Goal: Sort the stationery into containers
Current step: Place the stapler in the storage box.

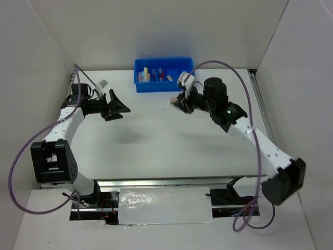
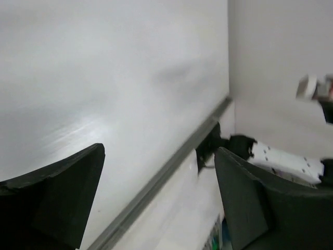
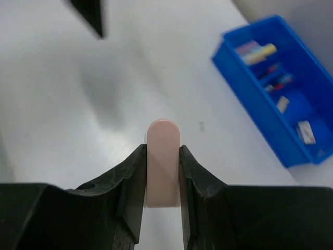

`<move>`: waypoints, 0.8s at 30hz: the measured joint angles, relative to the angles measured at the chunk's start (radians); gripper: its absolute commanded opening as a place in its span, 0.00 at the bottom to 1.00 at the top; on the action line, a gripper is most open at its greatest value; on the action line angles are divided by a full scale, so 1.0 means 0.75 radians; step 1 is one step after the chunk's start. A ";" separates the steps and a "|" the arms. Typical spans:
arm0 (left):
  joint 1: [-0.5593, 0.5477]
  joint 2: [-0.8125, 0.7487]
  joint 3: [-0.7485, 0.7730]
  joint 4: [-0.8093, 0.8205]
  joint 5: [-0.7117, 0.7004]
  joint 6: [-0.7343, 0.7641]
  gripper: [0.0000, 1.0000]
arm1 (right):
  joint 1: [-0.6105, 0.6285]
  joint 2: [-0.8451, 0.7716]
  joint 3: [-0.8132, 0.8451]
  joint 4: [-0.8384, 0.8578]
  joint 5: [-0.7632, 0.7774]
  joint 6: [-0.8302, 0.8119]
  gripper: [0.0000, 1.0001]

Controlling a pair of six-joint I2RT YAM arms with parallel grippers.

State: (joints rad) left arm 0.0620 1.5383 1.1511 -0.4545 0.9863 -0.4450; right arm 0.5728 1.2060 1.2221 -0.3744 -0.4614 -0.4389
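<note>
My right gripper (image 3: 163, 152) is shut on a pale pink-beige eraser (image 3: 163, 161) with a rounded tip, held above the table. From above, the right gripper (image 1: 178, 103) with that eraser (image 1: 175, 100) hangs just in front of the blue tray (image 1: 161, 86) at the back. The tray (image 3: 244, 99) holds a pale yellow bar (image 3: 261, 52), red and blue pens (image 3: 273, 78) and small erasers (image 3: 305, 131) in separate compartments. To the left, my left gripper (image 1: 120, 111) stands open and holds nothing; its dark fingers (image 2: 62, 192) are spread wide over bare table.
White walls enclose the table on three sides. A metal rail (image 1: 161, 182) runs along the near edge by the arm bases. The right arm (image 2: 286, 160) shows in the left wrist view. Purple cables loop from both arms.
</note>
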 measured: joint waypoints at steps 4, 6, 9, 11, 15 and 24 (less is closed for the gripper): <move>0.091 -0.155 -0.003 -0.026 -0.137 0.054 0.99 | -0.155 0.303 0.036 0.360 0.216 0.288 0.00; 0.079 -0.249 -0.003 -0.042 -0.191 0.112 0.99 | -0.197 0.474 0.119 0.434 0.337 0.416 0.00; 0.060 -0.349 -0.003 -0.072 -0.252 0.180 0.99 | -0.244 0.838 0.548 0.360 0.503 0.597 0.00; 0.049 -0.400 -0.009 -0.084 -0.268 0.202 0.99 | -0.279 1.141 1.006 0.282 0.552 0.731 0.00; 0.033 -0.492 -0.085 -0.076 -0.301 0.194 0.99 | -0.346 1.519 1.565 0.281 0.605 0.850 0.00; -0.038 -0.613 -0.187 -0.072 -0.367 0.129 0.99 | -0.368 1.790 1.592 0.329 0.731 0.834 0.00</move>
State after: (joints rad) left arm 0.0334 1.0782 1.0107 -0.5083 0.7113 -0.3481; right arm 0.2970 2.5488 2.4161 -0.1280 0.0868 0.1864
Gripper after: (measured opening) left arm 0.993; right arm 0.342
